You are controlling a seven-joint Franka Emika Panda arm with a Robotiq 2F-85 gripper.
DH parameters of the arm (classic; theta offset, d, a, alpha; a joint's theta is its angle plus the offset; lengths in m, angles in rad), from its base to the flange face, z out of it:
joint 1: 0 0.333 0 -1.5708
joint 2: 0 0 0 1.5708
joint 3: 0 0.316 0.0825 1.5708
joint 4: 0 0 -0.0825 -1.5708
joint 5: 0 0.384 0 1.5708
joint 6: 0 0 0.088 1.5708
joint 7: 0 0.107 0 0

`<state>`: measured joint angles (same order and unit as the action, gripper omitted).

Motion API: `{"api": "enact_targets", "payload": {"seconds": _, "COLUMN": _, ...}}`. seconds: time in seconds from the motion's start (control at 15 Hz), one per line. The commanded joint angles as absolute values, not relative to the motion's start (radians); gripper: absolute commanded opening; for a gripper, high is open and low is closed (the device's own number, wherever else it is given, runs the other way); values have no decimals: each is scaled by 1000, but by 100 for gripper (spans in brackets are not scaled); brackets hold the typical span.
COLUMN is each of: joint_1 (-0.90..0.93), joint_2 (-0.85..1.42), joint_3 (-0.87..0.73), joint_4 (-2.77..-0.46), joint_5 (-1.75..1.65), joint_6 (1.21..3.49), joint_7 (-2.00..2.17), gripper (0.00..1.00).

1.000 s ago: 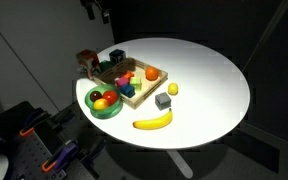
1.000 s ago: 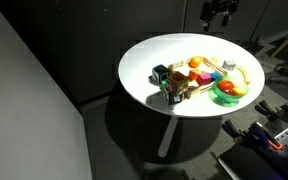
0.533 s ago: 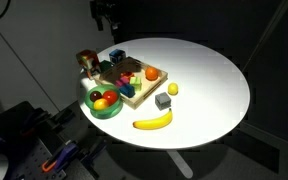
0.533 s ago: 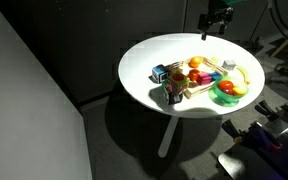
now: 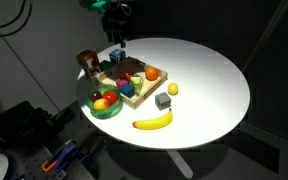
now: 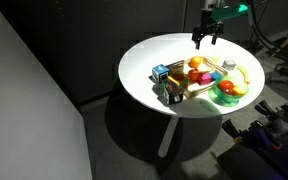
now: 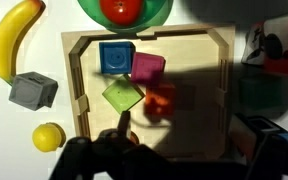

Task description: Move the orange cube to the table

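Down and inward goes the gripper [image 5: 119, 42] since half a second ago: it was high over the far rim of the surface [image 5: 209, 85] and now hangs lower, above the back part of the wooden tray [image 5: 139, 97], a shift that shows in both exterior views [image 6: 206, 38]. In the wrist view its two dark fingers [image 7: 82, 160] enter from the bottom edge, spread wide apart with nothing between them, and they cast a broad shadow across the tray [image 7: 184, 36]. The orange cube [image 7: 160, 100] lies inside that shadow, in the tray's large compartment, so its colour reads as a dull reddish orange. It is a small block with flat square faces, about as big as its neighbours, turned slightly askew to the tray walls, with soft, blurred edges. It sits just beside the green cube [image 7: 123, 96] and just below the magenta cube [image 7: 147, 68], with the blue cube [image 7: 115, 57] further up; whether it touches either neighbour cannot be told. In the second exterior view it can be picked out among the coloured pieces. Outside the tray, on the white surface [image 7: 4, 120], lie a banana [image 7: 12, 38], a grey cube [image 7: 32, 90] and a small yellow ball [image 7: 48, 136], and a green bowl [image 7: 154, 14] holding red fruit stands just beyond the tray's rim.
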<state>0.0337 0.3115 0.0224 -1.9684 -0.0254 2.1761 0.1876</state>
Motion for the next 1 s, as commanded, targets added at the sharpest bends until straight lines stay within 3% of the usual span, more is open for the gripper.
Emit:
{"api": "enact_targets", "payload": {"seconds": 0.0, "joint_1": 34, "joint_2": 375, "joint_3": 11, "joint_4": -1936, "joint_5": -32, "joint_6": 2233, "joint_7": 145, "gripper": 100}}
{"api": "enact_targets", "payload": {"seconds": 0.93, "joint_1": 26, "joint_2": 597, "joint_3": -12, "joint_4": -1868, "joint_5": -29, "joint_6": 2412, "joint_7": 83, "gripper": 100}}
